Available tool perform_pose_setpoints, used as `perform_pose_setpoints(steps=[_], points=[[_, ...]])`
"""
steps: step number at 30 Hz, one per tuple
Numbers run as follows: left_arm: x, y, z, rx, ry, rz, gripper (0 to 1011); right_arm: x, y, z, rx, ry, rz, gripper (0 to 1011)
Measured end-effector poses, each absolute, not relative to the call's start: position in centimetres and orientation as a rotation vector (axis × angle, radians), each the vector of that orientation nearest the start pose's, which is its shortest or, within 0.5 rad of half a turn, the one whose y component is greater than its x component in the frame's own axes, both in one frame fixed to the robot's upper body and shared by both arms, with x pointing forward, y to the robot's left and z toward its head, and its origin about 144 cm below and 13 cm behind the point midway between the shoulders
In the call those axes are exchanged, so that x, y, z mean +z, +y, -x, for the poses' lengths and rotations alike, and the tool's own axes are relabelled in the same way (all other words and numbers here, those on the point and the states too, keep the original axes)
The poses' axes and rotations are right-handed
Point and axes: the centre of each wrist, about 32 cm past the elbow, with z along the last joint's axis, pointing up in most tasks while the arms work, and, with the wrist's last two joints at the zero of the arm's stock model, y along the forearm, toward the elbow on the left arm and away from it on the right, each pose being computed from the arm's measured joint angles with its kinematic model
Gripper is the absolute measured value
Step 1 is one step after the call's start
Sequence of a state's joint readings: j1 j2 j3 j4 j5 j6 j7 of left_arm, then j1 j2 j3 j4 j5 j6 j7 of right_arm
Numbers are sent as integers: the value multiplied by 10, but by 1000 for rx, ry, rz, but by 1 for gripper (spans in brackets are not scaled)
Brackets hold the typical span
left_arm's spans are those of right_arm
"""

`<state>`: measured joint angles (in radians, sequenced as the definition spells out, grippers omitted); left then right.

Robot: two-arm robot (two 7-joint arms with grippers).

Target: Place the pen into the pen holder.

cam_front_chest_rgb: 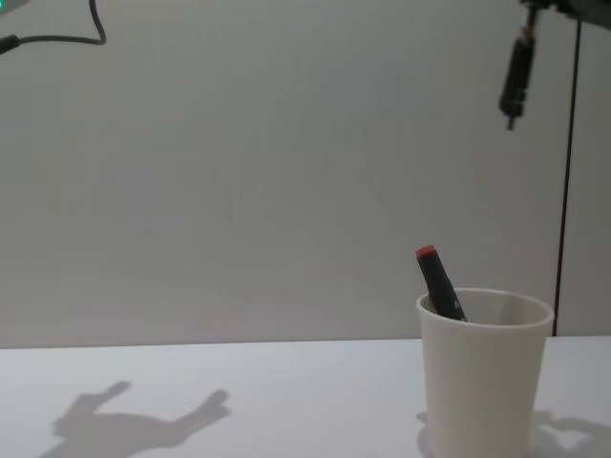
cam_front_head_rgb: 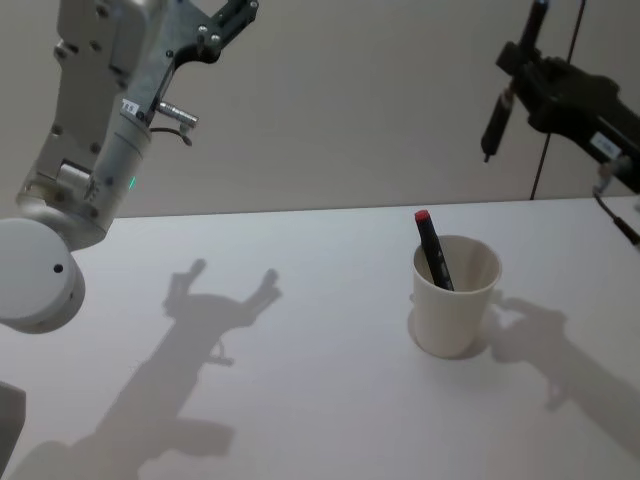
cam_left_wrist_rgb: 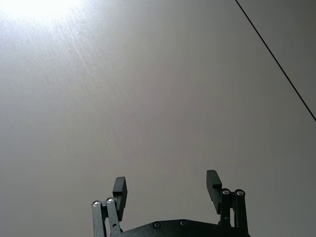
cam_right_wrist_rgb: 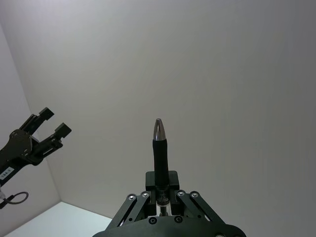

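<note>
A black pen (cam_right_wrist_rgb: 159, 153) is clamped between the closed fingers of the right gripper (cam_right_wrist_rgb: 162, 190), tip pointing away from the wrist. In the head view this pen (cam_front_head_rgb: 494, 122) is tip-up, held high, above and a little to the right of the cup (cam_front_head_rgb: 455, 296). The cup stands upright on the white table (cam_front_head_rgb: 300, 350), and a second pen (cam_front_head_rgb: 433, 250) with a red cap is already leaned inside it against the left wall.

For the step in hand, the held pen is best brought over the free right part of the cup's mouth, kept near vertical, and lowered until the lower end is well inside before release. Contact with the rim should be avoided, since a light paper cup is likely tipped easily.

The left gripper (cam_left_wrist_rgb: 167, 190) is raised at the left, fingers spread and empty.
</note>
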<state>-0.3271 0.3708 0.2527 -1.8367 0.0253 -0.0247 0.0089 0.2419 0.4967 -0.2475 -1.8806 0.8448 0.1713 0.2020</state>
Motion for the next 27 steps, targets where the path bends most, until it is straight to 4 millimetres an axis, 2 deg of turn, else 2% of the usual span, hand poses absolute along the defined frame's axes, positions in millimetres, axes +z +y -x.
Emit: perform_pose_setpoints(steps=[15,27], points=[[1325,231,-498,1276,-738,125,1001,1291,-277,-458,-957,99,-263,135],[1325,231,-498,1276,-740,125,1001,1281,-269,-460,-945,114,-227,135]])
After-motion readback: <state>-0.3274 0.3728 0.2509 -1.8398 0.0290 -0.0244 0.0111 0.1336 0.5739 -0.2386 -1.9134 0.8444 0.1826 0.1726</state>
